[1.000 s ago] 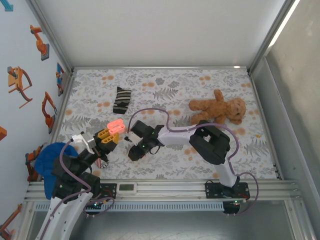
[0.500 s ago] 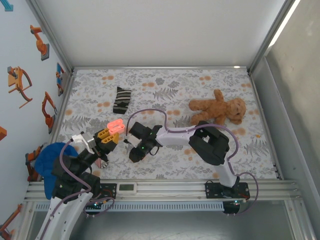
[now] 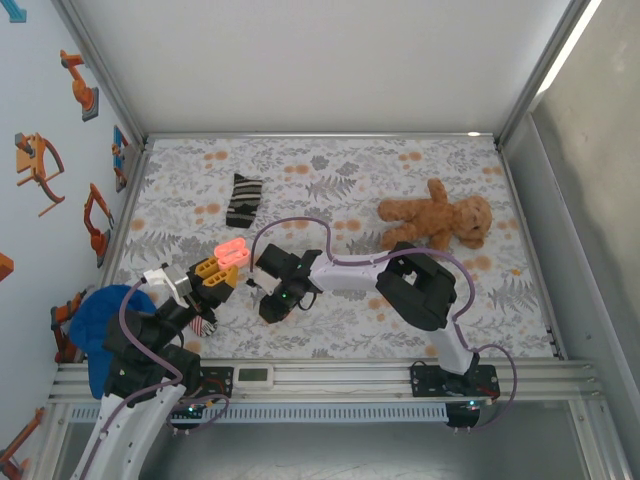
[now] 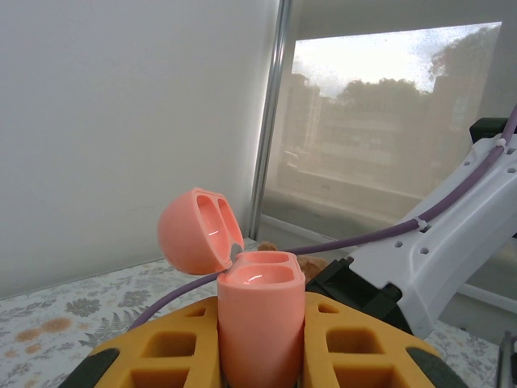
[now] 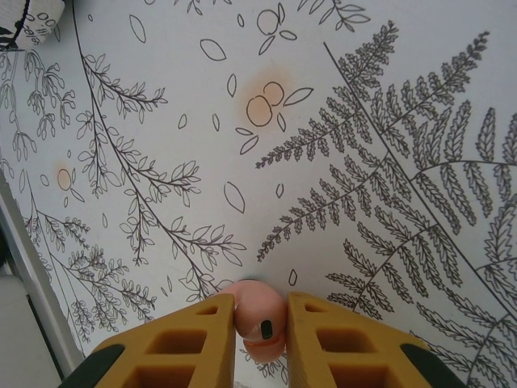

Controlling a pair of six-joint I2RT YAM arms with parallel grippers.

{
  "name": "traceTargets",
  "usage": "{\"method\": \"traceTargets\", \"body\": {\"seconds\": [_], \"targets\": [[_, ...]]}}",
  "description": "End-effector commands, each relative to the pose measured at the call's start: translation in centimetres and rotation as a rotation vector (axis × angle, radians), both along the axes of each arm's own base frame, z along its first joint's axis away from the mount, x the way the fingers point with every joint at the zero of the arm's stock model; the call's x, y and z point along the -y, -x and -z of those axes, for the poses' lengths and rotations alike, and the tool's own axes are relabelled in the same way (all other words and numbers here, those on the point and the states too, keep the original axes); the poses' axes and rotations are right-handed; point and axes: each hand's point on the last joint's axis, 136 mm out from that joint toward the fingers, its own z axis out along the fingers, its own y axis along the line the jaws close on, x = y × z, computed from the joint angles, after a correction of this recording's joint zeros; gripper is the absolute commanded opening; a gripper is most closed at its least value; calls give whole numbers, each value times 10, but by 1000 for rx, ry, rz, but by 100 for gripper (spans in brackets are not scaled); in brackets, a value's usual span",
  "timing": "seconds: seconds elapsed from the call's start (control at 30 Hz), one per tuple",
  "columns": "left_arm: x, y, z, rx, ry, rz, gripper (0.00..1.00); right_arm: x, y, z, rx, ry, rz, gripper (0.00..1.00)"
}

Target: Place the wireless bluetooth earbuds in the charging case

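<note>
My left gripper (image 3: 216, 272) is shut on the salmon-pink charging case (image 3: 232, 250) and holds it upright above the left side of the cloth. In the left wrist view the case (image 4: 260, 323) stands between the yellow fingers (image 4: 161, 347) with its lid (image 4: 198, 230) hinged open to the left and both wells showing. My right gripper (image 3: 270, 306) points down at the cloth just right of the case. In the right wrist view its yellow fingers (image 5: 202, 335) are part open around one small pink earbud (image 5: 258, 317), which rests at the cloth.
A brown teddy bear (image 3: 437, 220) lies at the right back of the floral cloth (image 3: 330, 330). A striped sock (image 3: 243, 200) lies at the back left. A blue cloth (image 3: 105, 320) hangs by the left arm's base. Frame rails bound the table.
The right gripper's jaws have closed in around the earbud, and its wrist has shifted slightly. The left gripper and the case have stayed put.
</note>
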Motion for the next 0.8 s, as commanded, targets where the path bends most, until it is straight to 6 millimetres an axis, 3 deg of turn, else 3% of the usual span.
{"method": "traceTargets", "body": {"seconds": [0.0,0.43,0.77], "targets": [[-3,7,-13,56,9,-2,0,-2,5,7,5,12,-11,20],[-3,7,-14,54,11,-2,0,-8,-3,-22,59,-69,3,18],[-4,7,-15,55,15,-7,0,6,-22,-55,147,-121,48,18]]}}
